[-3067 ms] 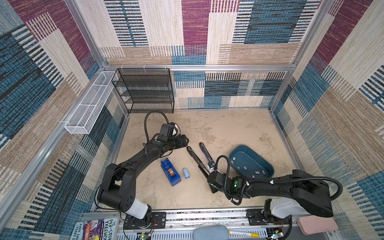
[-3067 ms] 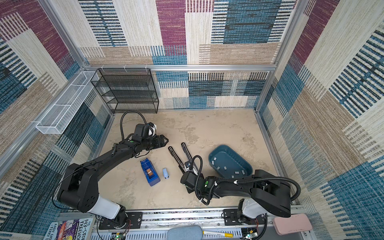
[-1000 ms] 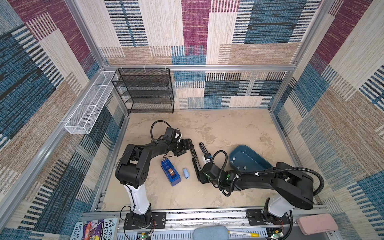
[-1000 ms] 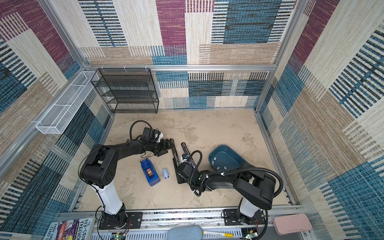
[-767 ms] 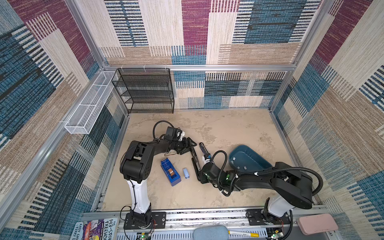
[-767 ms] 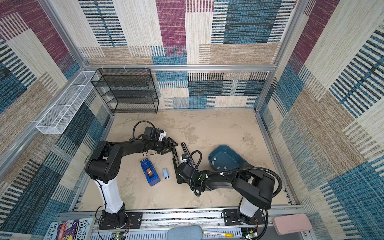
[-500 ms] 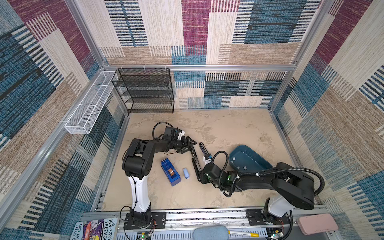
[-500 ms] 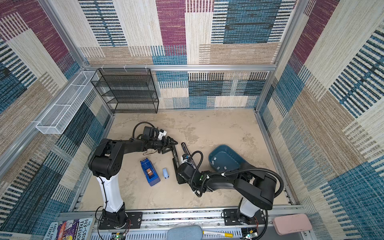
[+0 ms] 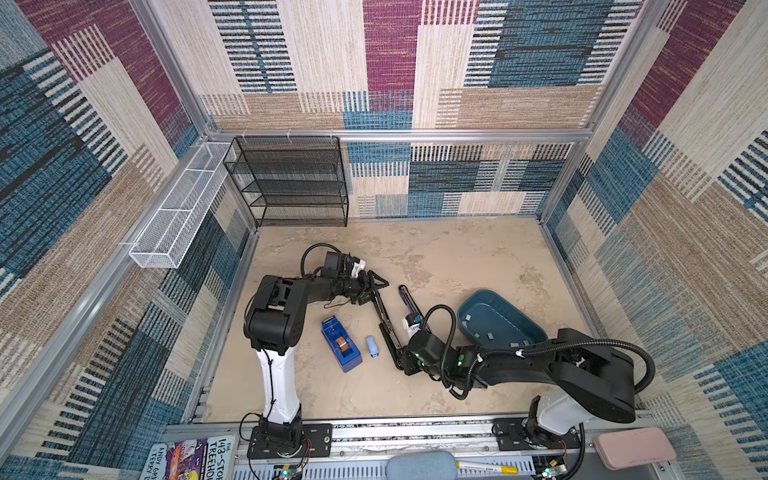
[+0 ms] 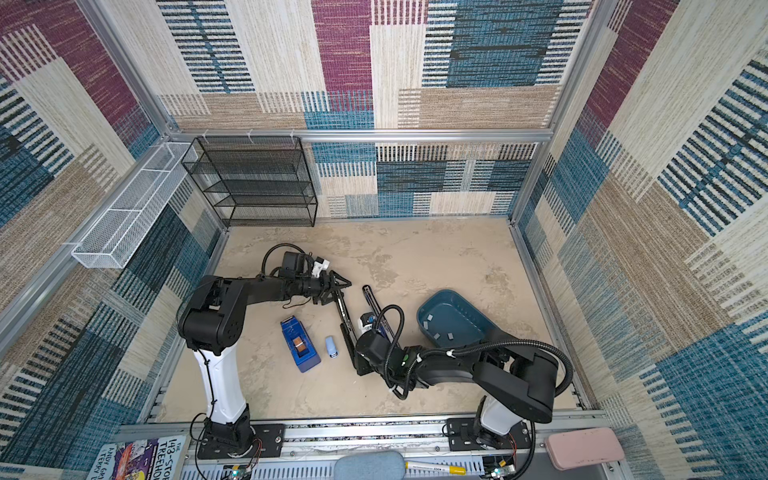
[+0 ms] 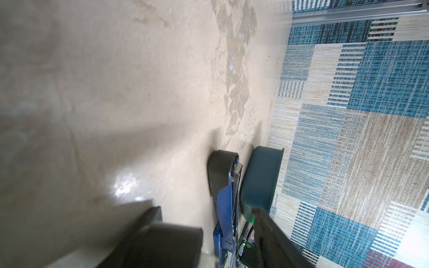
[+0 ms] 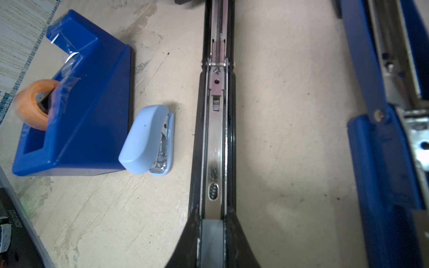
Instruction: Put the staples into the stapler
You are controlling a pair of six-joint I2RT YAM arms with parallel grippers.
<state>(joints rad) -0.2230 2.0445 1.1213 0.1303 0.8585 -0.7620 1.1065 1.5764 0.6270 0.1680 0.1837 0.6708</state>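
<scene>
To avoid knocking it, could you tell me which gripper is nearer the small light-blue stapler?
Right. The right gripper clamps the near end of the black stapler, just beside the light-blue stapler; the left gripper is at the far end.

My right claw (image 12: 212, 234) is black, the black stapler (image 12: 214, 143) has a shiny silver channel, and I also see a dark blue stapler (image 12: 380, 162), a pale blue mini stapler (image 12: 144, 141) and a royal blue tape dispenser (image 12: 92, 99) with an orange roll (image 12: 31, 109). The table (image 9: 457, 257) is mottled beige with tan blotches, the tray (image 9: 505, 322) dusky teal, the staples (image 9: 488, 336) light grey. The walls (image 9: 390, 50) are a patchwork of blue, maroon, cream and tan blocks, many striped; the wire rack (image 9: 291, 178) is black, the wire basket (image 9: 178, 224) white.
</scene>
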